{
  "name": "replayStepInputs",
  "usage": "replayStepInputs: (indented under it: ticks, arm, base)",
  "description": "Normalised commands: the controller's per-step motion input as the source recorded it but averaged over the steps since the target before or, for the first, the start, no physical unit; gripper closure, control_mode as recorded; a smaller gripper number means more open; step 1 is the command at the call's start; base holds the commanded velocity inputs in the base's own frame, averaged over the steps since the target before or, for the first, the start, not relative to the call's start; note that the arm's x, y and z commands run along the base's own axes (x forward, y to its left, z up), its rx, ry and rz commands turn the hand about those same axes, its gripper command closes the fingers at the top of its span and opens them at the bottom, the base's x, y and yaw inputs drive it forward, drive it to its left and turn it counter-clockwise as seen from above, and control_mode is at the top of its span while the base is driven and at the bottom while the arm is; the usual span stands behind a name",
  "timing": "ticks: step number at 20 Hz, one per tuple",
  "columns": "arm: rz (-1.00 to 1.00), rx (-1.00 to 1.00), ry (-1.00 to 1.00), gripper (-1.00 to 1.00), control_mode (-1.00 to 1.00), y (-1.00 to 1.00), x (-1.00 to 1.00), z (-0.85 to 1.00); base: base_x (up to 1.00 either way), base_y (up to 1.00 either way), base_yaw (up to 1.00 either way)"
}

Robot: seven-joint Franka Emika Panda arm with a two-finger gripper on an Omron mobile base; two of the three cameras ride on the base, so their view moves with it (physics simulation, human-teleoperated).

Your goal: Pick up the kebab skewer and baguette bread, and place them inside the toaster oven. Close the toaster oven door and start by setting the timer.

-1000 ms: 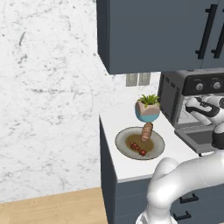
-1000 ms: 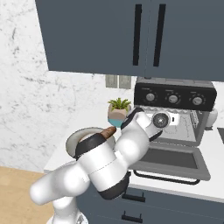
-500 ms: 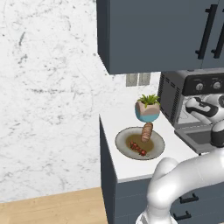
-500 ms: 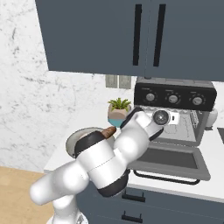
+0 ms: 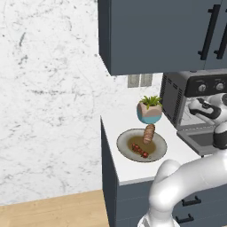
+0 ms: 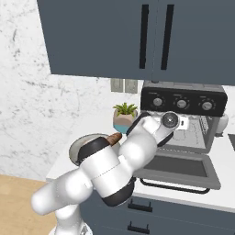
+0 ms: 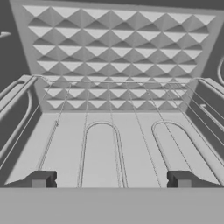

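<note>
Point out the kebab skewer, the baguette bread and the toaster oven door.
kebab skewer (image 5: 139, 150): left base view, on the red chunks mid-stick.
baguette bread (image 5: 149, 133): left base view, middle of the tan crust.
toaster oven door (image 6: 178, 167): right base view, on the glass of the dropped-open panel.

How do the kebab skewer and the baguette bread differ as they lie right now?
The kebab skewer is a thin stick of small dark red chunks; the baguette bread is a thicker, smooth tan-brown loaf. The skewer lies nearer the plate's middle, the baguette toward its far rim beside the potted plant. Both rest untouched on that plate.
</note>
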Motion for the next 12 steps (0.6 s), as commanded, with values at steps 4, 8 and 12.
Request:
replayStepInputs:
  ticks: [4,8,12]
  arm:
    - [0.00,0.00,0.00,-1.00,-1.00,0.00,-0.42,-0.65]
    - [0.00,0.00,0.00,-1.00,-1.00,0.00,-0.54,-0.69]
    - [0.00,0.00,0.02,-1.00,-1.00,0.00,-0.58,-0.66]
  base:
    - [0.00,0.00,0.00]
    - [0.00,0.00,0.00]
    - [0.00,0.00,0.00]
